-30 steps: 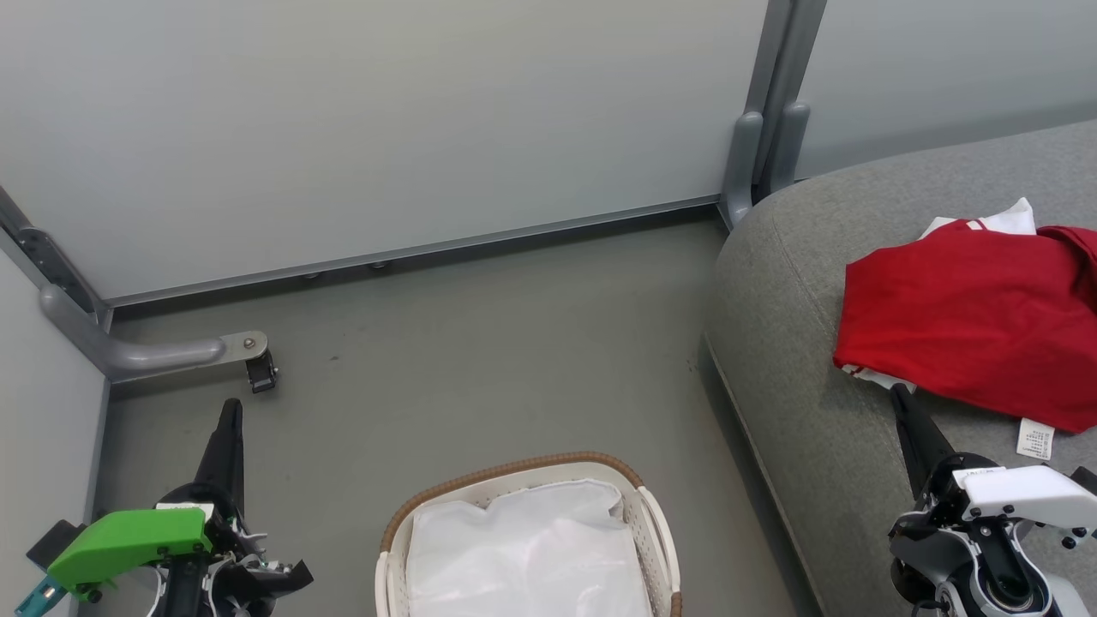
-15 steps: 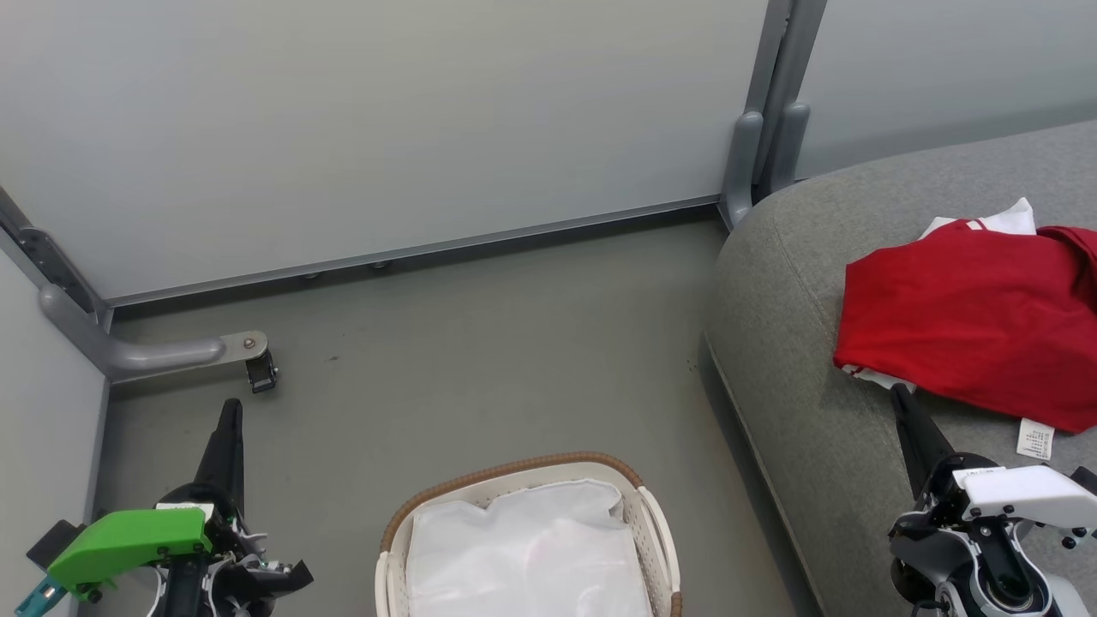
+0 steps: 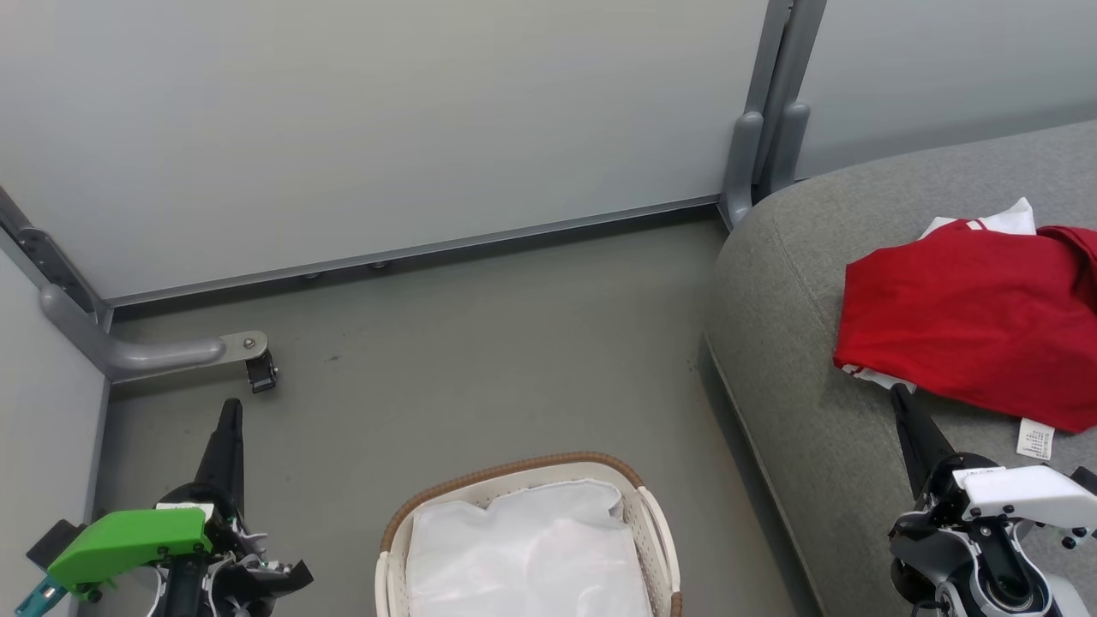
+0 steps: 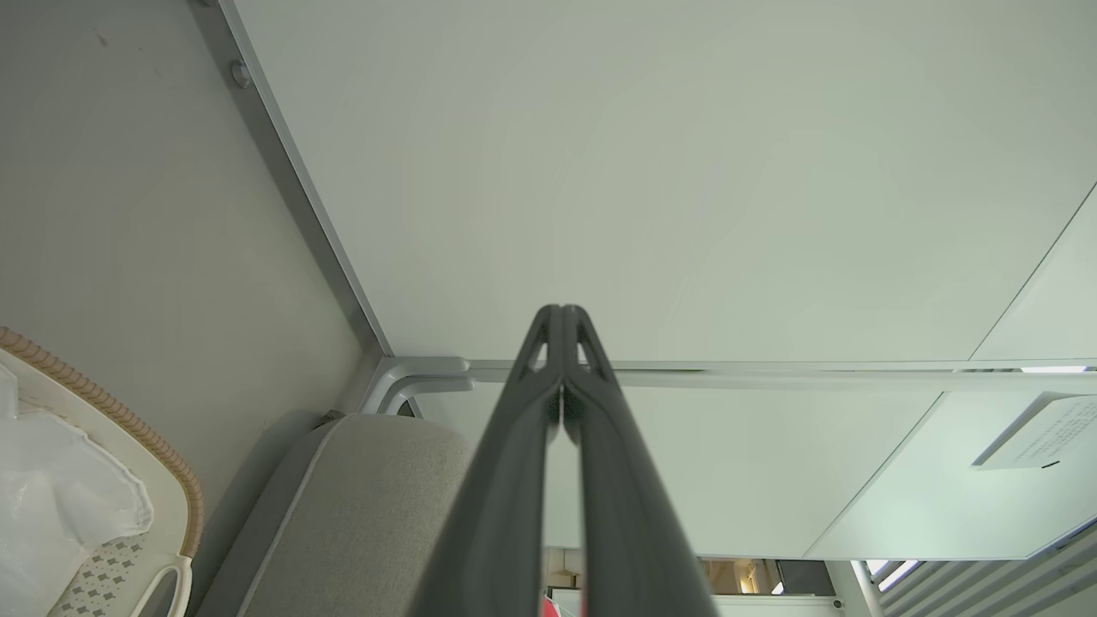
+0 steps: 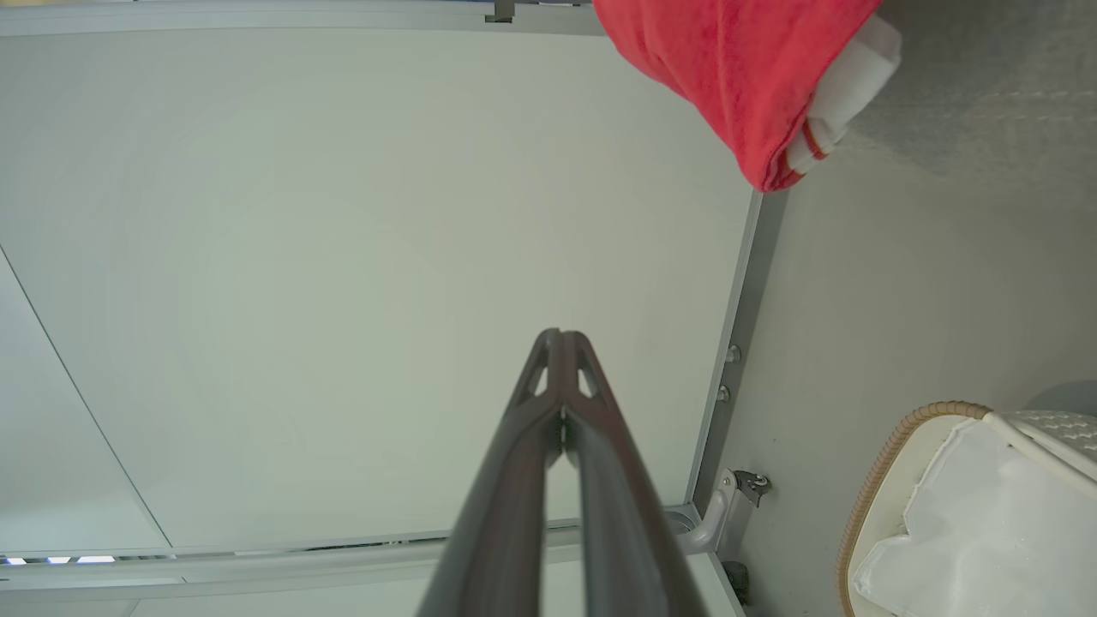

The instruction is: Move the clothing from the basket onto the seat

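Observation:
The red clothing point(image 3: 968, 321) with white trim and a small white label lies in a heap on the grey seat point(image 3: 797, 360) at the right; its corner point(image 5: 754, 77) also shows in the right wrist view. The white basket point(image 3: 656, 523) with a brown woven rim stands on the floor at bottom centre, holding only its white liner cloth point(image 3: 523, 548). My right gripper point(image 3: 897, 396) is shut and empty, its tip just below the clothing's near edge. My left gripper point(image 3: 230, 408) is shut and empty over the floor, left of the basket. Both wrist views show fingers pressed together.
Grey partition walls point(image 3: 386, 128) close off the back and left. A metal partition foot with a caster point(image 3: 248, 356) sits on the floor point(image 3: 480, 368) near my left gripper. An upright post point(image 3: 763, 128) stands at the seat's far corner.

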{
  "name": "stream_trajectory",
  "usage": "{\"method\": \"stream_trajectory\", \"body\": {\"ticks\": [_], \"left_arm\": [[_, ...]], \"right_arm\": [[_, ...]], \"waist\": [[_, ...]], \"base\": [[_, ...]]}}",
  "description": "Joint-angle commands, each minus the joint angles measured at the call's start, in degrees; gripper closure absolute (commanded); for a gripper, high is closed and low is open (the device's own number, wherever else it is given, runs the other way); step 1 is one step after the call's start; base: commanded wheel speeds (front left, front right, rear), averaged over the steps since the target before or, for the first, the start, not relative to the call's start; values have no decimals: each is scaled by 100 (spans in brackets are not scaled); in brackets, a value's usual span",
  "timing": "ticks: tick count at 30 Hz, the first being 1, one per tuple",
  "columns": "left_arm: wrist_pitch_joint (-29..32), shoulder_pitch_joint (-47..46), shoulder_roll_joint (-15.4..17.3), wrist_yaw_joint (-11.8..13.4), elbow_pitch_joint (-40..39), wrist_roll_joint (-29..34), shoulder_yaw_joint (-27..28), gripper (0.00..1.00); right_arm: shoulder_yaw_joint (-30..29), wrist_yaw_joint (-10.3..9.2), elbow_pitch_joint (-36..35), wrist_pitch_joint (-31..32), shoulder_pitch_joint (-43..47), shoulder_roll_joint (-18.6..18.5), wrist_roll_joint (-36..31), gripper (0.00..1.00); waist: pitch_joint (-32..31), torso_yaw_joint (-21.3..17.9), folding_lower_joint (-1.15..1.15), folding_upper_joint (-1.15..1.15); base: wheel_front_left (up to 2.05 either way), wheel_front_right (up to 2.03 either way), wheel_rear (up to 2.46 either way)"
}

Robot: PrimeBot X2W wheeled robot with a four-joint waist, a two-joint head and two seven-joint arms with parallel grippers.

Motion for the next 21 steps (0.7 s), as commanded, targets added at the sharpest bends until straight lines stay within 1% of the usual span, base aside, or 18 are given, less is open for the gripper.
{"method": "stream_trajectory", "body": {"ticks": [1,21], "left_arm": [[20,-69,36,-35,-10,-19,11,100],[20,-69,36,-34,-10,-20,10,100]], "right_arm": [[-12,0,-15,14,41,-34,21,100],[-12,0,-15,14,41,-34,22,100]], "waist": [[0,0,0,0],[0,0,0,0]], "base": [[0,0,0],[0,0,0]]}}
